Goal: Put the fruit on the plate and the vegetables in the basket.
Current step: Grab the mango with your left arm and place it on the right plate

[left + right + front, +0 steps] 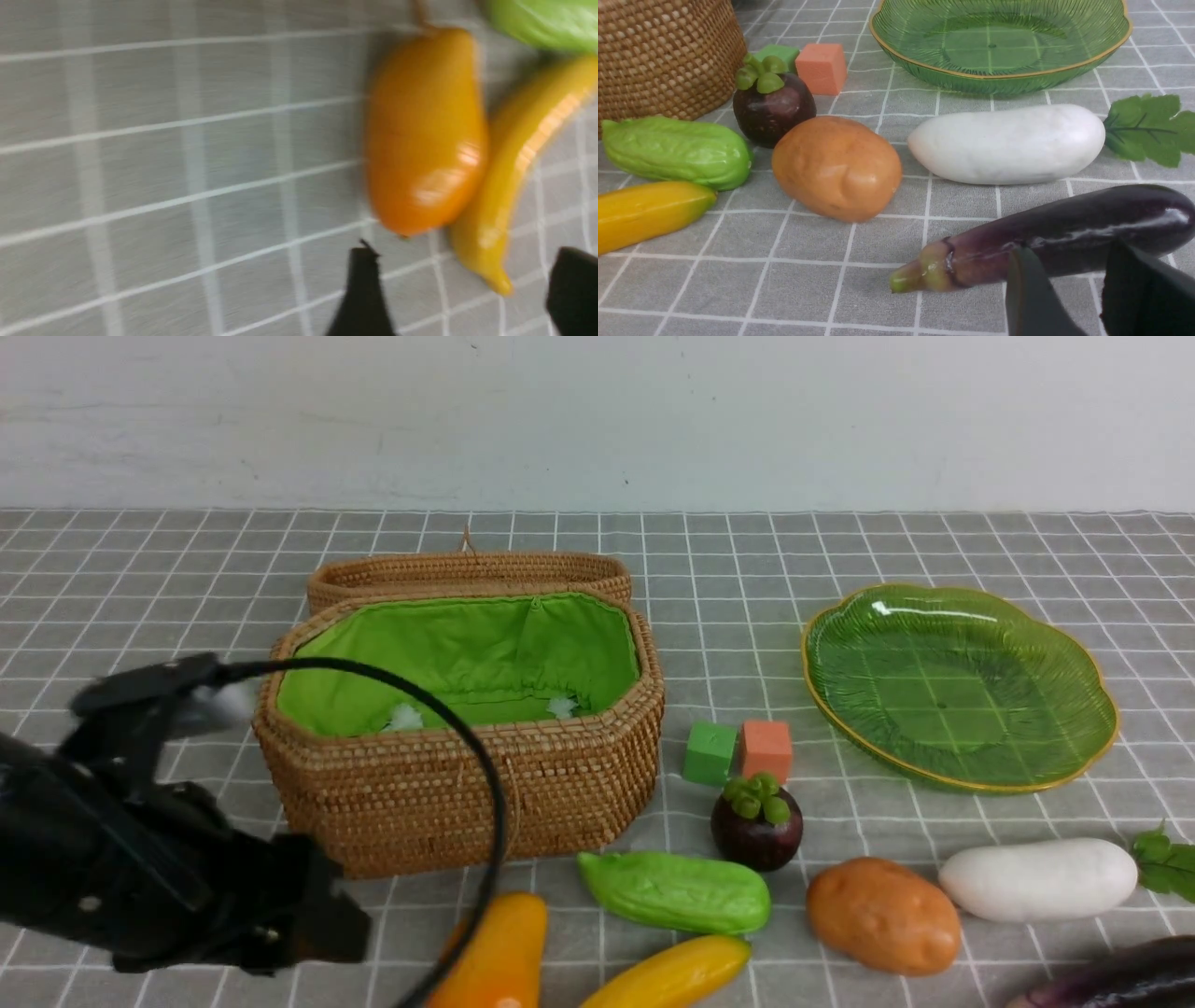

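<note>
Grey gridded tabletop point(747, 551). Fruit point(756, 831) and vegetables point(882, 915) lie unsorted, lower frame; plate point(952, 691) right, basket point(467, 803) centre-left. Left gripper point(468, 275) jaws apart, I judge for the mango point(423, 130); right gripper point(1066, 261) jaws apart, empty, at eggplant point(1064, 228).

No readable text or labels

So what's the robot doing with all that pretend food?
It is sorting toy food. Its left gripper hangs open by the mango and banana; its right gripper is open by the eggplant. Nothing is held yet, and the plate has no fruit on it.
</note>
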You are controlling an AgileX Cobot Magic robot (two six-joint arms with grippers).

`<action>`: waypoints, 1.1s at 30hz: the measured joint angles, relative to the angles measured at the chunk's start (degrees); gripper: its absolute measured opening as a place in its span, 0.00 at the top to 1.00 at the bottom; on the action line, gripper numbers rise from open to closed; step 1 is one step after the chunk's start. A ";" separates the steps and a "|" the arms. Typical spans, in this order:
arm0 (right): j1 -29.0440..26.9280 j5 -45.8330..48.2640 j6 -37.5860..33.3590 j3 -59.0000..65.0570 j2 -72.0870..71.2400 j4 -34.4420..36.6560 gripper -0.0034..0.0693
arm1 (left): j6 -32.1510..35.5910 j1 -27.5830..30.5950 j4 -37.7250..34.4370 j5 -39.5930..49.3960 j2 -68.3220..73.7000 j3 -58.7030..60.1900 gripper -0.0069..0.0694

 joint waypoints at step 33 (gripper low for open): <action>0.00 0.00 0.00 0.00 0.00 0.00 0.62 | -11.04 -10.85 10.02 -9.70 26.02 -5.98 0.21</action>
